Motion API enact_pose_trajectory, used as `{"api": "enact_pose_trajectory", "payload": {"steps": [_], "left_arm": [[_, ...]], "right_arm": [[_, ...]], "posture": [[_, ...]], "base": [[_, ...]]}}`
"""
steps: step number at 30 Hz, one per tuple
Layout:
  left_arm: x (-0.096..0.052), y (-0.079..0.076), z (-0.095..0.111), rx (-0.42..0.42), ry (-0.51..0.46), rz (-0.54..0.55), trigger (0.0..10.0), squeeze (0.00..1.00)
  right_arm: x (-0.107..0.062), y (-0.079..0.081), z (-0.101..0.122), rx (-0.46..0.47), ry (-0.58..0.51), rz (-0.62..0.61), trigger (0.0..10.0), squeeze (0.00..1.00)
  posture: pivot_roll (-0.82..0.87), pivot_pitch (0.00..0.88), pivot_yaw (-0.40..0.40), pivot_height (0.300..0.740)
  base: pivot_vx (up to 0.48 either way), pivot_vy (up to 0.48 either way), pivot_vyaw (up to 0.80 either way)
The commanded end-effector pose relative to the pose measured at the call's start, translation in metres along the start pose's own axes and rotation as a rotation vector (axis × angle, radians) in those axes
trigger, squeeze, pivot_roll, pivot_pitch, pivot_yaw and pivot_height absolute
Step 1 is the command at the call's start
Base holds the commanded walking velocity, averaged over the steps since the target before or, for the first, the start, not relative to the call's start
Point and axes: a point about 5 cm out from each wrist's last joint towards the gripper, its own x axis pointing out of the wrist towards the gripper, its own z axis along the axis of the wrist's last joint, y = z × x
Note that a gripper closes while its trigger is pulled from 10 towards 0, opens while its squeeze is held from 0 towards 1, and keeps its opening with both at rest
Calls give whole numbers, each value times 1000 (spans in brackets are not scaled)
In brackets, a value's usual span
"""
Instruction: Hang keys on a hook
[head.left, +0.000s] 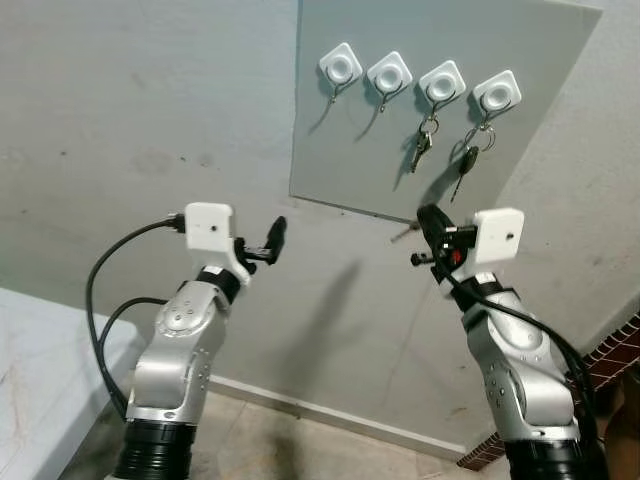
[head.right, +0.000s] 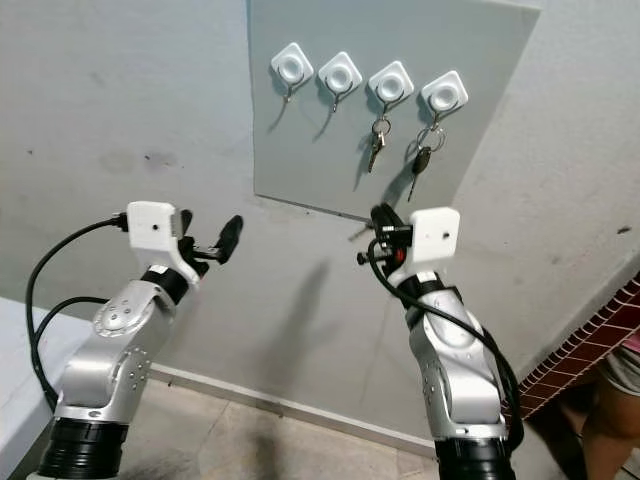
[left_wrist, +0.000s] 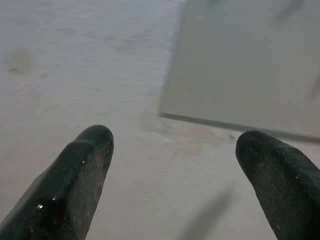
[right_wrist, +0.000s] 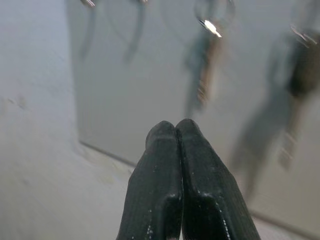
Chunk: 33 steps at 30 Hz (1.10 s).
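A grey board (head.left: 370, 140) on the wall carries a row of white hooks. The two left hooks (head.left: 341, 67) (head.left: 389, 73) are bare. A silver key (head.left: 422, 148) hangs from the third hook (head.left: 441, 82). A black-headed key (head.left: 467, 162) hangs from the fourth hook (head.left: 497, 93). My right gripper (head.left: 430, 222) is raised just below the board's lower edge, under the hanging keys. Its fingers (right_wrist: 175, 150) are shut together with a key between them. My left gripper (head.right: 210, 232) is held up left of the board's lower corner, open and empty, with its fingertips (left_wrist: 95, 137) facing the wall.
A white tabletop (head.left: 40, 370) lies at the lower left beside my left arm. A skirting strip (head.left: 330, 410) runs along the tiled floor. A brick edge (head.left: 610, 360) stands at the right, where a person's leg (head.right: 610, 400) is also seen.
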Motion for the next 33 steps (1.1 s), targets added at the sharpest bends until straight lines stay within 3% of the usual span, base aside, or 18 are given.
{"api": "enact_pose_trajectory", "payload": {"steps": [1, 14, 22, 33], "left_arm": [[0, -9, 7, 50, -25, -53, 10000, 0], [8, -16, 27, 117, -84, -129, 10000, 0], [12, -18, 32, 115, -101, -134, 10000, 0], [14, -22, 38, 110, -122, -146, 10000, 0]], "right_arm": [[7, 3, 7, 10, -25, 34, 10000, 0], [41, 16, 37, 50, -153, 140, 10000, 0], [47, 15, 41, 71, -178, 134, 10000, 0], [56, 14, 48, 234, -241, 128, 10000, 0]], "posture": [[-57, 10, -61, 740], [-49, 15, -55, 740], [-49, 15, -55, 740], [-48, 14, -53, 740]], "base": [[0, 0, 0], [0, 0, 0], [0, 0, 0], [0, 0, 0]]}}
